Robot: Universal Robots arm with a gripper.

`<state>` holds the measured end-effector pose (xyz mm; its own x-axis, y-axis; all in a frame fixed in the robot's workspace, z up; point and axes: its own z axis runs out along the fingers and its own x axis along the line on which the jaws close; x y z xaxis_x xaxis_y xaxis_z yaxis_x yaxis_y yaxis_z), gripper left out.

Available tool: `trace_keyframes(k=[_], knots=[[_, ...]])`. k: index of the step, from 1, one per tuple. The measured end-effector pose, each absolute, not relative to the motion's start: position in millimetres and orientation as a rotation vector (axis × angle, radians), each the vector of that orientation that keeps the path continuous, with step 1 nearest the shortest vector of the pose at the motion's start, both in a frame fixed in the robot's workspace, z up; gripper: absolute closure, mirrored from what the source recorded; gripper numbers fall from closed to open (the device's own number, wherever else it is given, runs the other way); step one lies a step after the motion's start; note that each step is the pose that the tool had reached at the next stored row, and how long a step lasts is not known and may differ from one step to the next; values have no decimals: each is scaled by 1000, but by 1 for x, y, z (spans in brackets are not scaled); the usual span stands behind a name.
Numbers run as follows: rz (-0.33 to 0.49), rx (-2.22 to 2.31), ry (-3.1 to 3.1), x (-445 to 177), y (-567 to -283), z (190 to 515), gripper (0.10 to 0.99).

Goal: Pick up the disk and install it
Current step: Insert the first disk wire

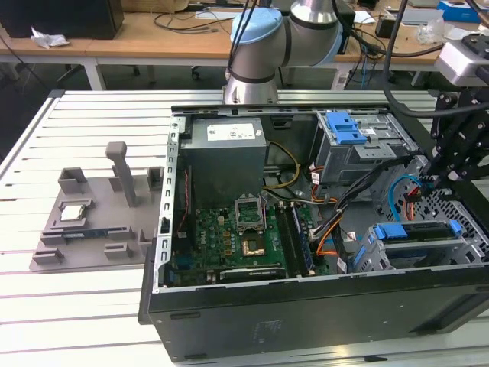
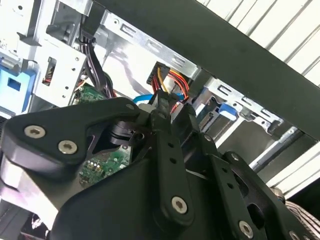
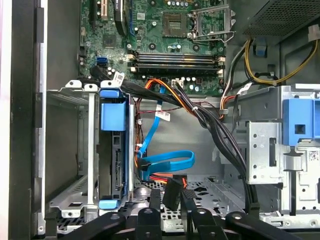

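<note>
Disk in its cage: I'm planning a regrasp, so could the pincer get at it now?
Probably not yet: the disk lies uncovered in its cage, but the pincer appears shut on a black connector beside it.

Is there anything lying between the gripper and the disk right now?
In the first wrist view the disk stands on edge in the drive cage, and a looped blue cable with red and orange wires lies between it and the gripper.
</note>
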<state>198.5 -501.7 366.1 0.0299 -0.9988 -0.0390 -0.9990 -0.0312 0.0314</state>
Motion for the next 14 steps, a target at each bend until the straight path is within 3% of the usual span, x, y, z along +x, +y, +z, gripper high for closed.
trace_keyframes(k=[6,14], knots=[[-7,-2290,2225,198,-495,359,784],[-26,-2296,2230,198,-495,356,784]])
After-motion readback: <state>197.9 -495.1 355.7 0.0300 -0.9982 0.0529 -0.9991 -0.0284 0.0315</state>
